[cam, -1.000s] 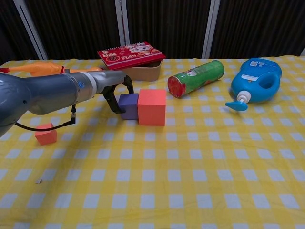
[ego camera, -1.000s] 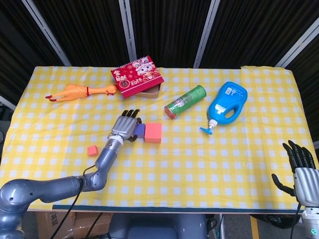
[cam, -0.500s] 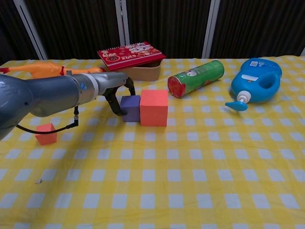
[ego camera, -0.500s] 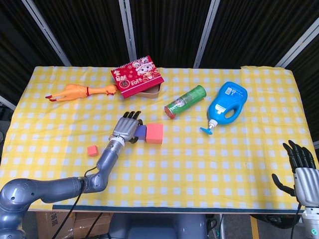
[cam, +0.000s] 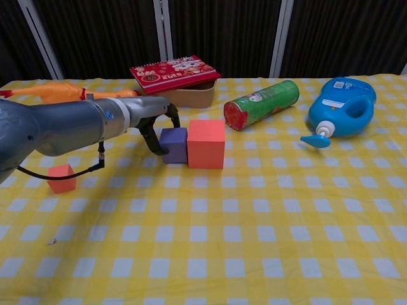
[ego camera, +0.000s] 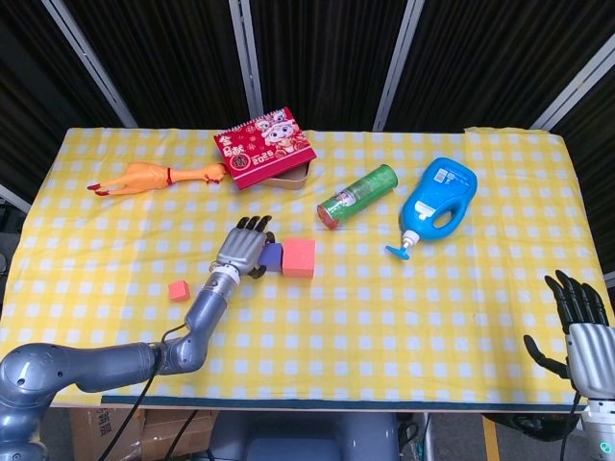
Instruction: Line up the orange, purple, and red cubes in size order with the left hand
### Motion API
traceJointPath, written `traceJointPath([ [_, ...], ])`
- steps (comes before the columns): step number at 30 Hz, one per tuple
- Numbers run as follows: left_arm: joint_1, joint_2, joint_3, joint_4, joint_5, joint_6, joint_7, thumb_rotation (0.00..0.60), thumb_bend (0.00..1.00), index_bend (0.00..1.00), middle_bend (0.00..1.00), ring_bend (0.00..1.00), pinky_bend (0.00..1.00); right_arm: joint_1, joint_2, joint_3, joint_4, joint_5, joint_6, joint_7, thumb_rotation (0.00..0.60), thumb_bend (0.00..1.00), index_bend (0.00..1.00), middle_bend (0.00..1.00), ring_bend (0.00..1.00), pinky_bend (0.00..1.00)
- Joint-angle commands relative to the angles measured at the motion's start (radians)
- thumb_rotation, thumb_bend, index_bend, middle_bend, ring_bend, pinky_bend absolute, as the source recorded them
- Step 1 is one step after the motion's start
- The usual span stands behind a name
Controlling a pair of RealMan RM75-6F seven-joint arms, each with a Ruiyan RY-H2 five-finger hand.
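The purple cube (cam: 173, 145) (ego camera: 273, 254) sits mid-table, its right face against the larger red cube (cam: 205, 143) (ego camera: 299, 256). My left hand (cam: 154, 124) (ego camera: 244, 248) grips the purple cube, fingers curled around its left side and back. The small orange cube (cam: 62, 178) (ego camera: 178, 290) lies apart, to the left and nearer the front edge. At the table's front right corner my right hand (ego camera: 581, 317) hangs with fingers spread, holding nothing; it shows only in the head view.
Behind the cubes stand a tan box with a red calendar on top, a green can lying on its side (cam: 262, 103) and a blue bottle (cam: 339, 108). A rubber chicken (ego camera: 154, 177) lies at the back left. Yellow checked cloth (cam: 254, 241) covers the table.
My left hand has nudged the purple cube and the red cube a little to the right together. The orange cube and the right hand have not moved.
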Motion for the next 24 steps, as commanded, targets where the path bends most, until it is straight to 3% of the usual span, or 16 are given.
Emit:
traceJointPath([
  [1, -0.002, 0.000, 0.005, -0.002, -0.006, -0.001, 0.004, 0.600, 0.34, 0.35, 0.00, 0.00, 0.01, -0.001, -0.001, 0.001, 0.001, -0.003, 0.004, 0.002, 0.600, 0.37, 0.00, 0.00, 0.00, 0.04],
  [15, 0.013, 0.035, 0.018, -0.063, -0.013, 0.030, 0.002, 0.600, 0.29, 0.27, 0.00, 0.00, 0.01, -0.001, -0.004, 0.000, 0.007, -0.012, 0.012, 0.009, 0.600, 0.37, 0.00, 0.00, 0.00, 0.04],
  [24, 0.110, 0.184, 0.048, -0.265, 0.069, 0.103, -0.072, 0.600, 0.28, 0.26, 0.00, 0.00, 0.01, -0.002, -0.004, 0.001, 0.008, -0.014, 0.016, 0.003, 0.600, 0.37, 0.00, 0.00, 0.00, 0.04],
])
